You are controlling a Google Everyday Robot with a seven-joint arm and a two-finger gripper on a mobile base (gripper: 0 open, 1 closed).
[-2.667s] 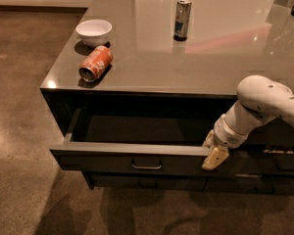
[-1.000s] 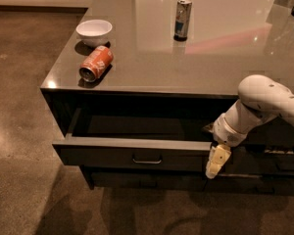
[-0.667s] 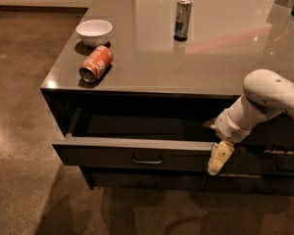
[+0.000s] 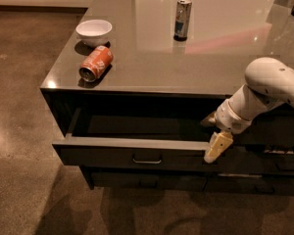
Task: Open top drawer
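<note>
The top drawer (image 4: 108, 153) is a wide dark front with a small bar handle (image 4: 147, 159) at its centre. It stands pulled out from the dark cabinet, and its smooth grey inner floor (image 4: 137, 126) shows. My gripper (image 4: 211, 136), on a white arm (image 4: 264, 89) reaching in from the right, is at the drawer front's right end. It is open: one cream finger (image 4: 217, 148) hangs in front of the drawer front, and the other finger (image 4: 208, 119) is behind it, over the drawer's inside.
On the grey glossy counter top (image 4: 220, 58) lie a white bowl (image 4: 94, 31) and an orange can on its side (image 4: 95, 62) near the left edge, and a silver can (image 4: 183, 18) stands upright further back. A shallower drawer front (image 4: 147, 181) sits below, narrower ones (image 4: 279, 163) at right. Brown floor lies to the left.
The drawer stays pulled out, about where it was. My arm has shifted slightly right and up, with the gripper still at the drawer front's right end.
</note>
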